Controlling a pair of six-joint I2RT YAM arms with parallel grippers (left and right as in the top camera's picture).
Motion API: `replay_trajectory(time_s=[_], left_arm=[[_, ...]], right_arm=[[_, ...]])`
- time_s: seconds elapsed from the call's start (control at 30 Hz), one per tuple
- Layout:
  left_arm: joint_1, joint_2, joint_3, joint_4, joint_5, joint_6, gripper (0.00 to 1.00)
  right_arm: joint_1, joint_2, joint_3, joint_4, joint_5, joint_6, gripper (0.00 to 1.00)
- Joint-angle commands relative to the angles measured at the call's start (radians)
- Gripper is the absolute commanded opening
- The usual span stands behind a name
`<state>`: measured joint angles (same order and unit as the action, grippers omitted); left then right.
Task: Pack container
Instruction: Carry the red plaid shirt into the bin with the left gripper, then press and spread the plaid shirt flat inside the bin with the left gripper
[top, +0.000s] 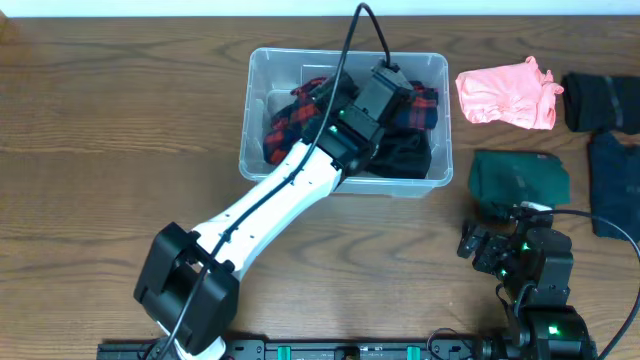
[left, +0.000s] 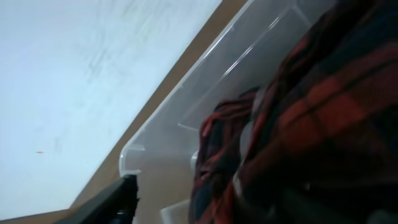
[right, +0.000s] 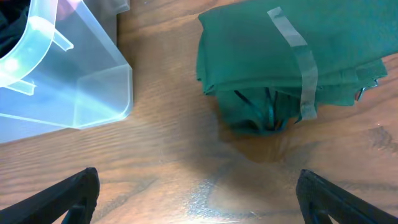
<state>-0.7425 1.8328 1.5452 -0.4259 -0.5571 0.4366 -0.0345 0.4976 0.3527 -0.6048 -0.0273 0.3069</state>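
While the left gripper reaches into the clear container standing on the table, its jaws are parted. The container holds a red-and-black plaid garment and a black garment. Right of the container lie a pink garment and a green garment bearing a tape strip. The right gripper, nearer than the container, has its jaws wide apart and empty.

Wide-spread right pincer over wooden table, folded green garment ahead, clear container corner upper left
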Motion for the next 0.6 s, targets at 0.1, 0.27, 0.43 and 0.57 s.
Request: replay_trajectory(time_s=[0.1,0.27,0.43,0.57], left_arm=[[-0.067,-0.043,0.014,0.000,-0.011,-0.151,0.72],[-0.057,-0.092,0.075,-0.047,0.052,-0.294,0.72],[0.020,-0.100,0.233,-0.215,0.282,-0.448,0.63],[0.131,-0.099,0.351,-0.390,0.492,-0.553,0.57]], right_arm=[[-0.006,0.000,0.010,-0.002,-0.003,0.011,0.99],[-0.006,0.000,0.010,-0.004,-0.003,0.011,0.99],[-0.006,0.000,0.010,-0.018,-0.003,0.011,0.99],[-0.006,0.000,0.010,-0.021,-0.003,0.010,0.99]])
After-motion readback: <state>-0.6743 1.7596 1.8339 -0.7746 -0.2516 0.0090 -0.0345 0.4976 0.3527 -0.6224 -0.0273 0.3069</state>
